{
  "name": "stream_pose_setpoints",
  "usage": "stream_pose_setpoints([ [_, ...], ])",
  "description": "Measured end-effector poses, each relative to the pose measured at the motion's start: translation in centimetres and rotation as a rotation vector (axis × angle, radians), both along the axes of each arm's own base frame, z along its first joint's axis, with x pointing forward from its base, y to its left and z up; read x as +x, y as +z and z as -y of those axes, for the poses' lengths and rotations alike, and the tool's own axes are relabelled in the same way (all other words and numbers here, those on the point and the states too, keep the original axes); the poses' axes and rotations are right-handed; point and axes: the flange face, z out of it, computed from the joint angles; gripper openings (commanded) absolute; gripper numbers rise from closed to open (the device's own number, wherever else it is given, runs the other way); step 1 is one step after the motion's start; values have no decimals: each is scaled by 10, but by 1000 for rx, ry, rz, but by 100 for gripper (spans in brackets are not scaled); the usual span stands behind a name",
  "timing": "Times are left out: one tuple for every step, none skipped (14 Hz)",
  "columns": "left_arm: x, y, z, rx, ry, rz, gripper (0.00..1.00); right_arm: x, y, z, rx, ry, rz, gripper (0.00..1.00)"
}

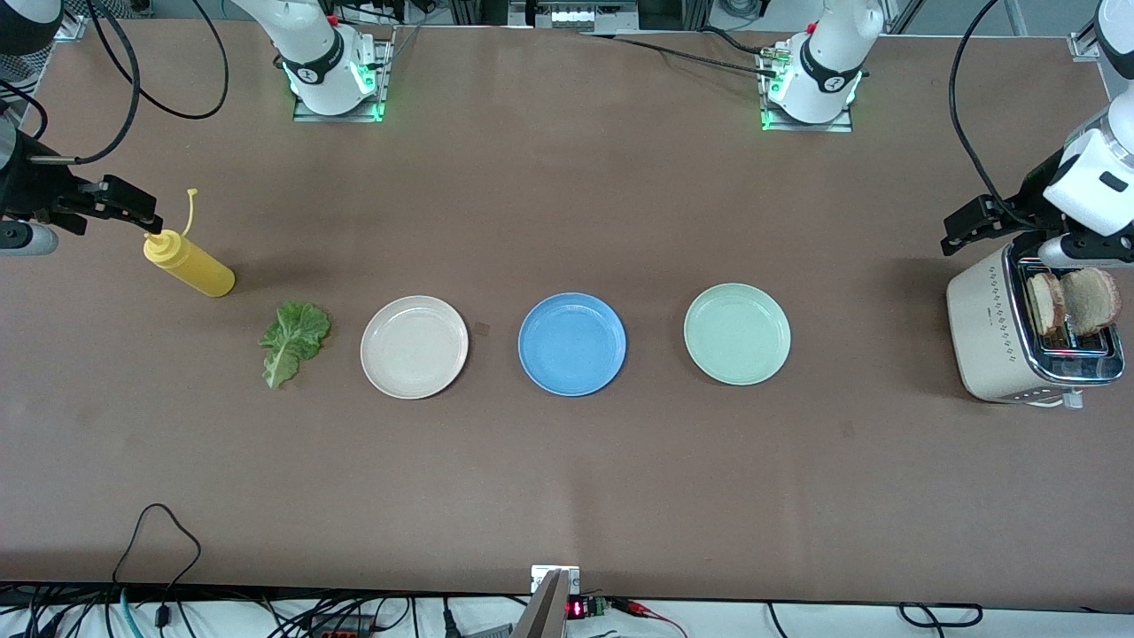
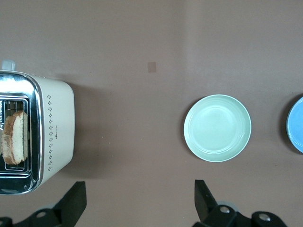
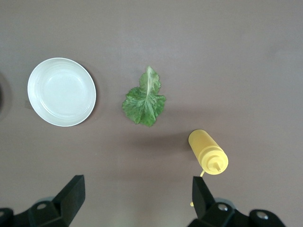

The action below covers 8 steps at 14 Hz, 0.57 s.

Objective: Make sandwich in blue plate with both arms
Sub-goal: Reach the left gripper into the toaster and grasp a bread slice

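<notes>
So the round medium-blue plate (image 1: 571, 344) is sat bare mid-table, between a cream-white plate (image 1: 414, 346) and a pale mint-green plate (image 1: 737, 334). Two browned bread slices (image 1: 1072, 301) are stood in the cream toaster (image 1: 988, 341) at the left arm's end. A crinkly green lettuce leaf (image 1: 292, 341) is laid flat near a yellow squeeze bottle (image 1: 189, 266). The left gripper (image 2: 139, 201) is held over the toaster, fingers apart; the right gripper (image 3: 137, 198) is held near the bottle, fingers apart too.

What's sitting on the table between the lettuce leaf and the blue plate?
Only the cream-white plate lies between the lettuce leaf and the blue plate; the front view shows all three in one row.
</notes>
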Motion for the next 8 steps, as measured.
stream_pose_setpoints([
  [0,0,0,0,0,-1,100,0,0,0,0,0,0,100],
  [-1,0,0,0,0,-3,100,0,0,0,0,0,0,100],
  [-1,1,0,0,0,-2,100,0,0,0,0,0,0,100],
  [-1,2,0,0,0,-1,100,0,0,0,0,0,0,100],
  [-1,2,0,0,0,-1,100,0,0,0,0,0,1,100],
  [-1,1,0,0,0,-2,100,0,0,0,0,0,1,100],
  [-2,1,0,0,0,-3,100,0,0,1,0,-1,1,100],
  [-2,0,0,0,0,-5,100,0,0,1,0,-1,2,100],
])
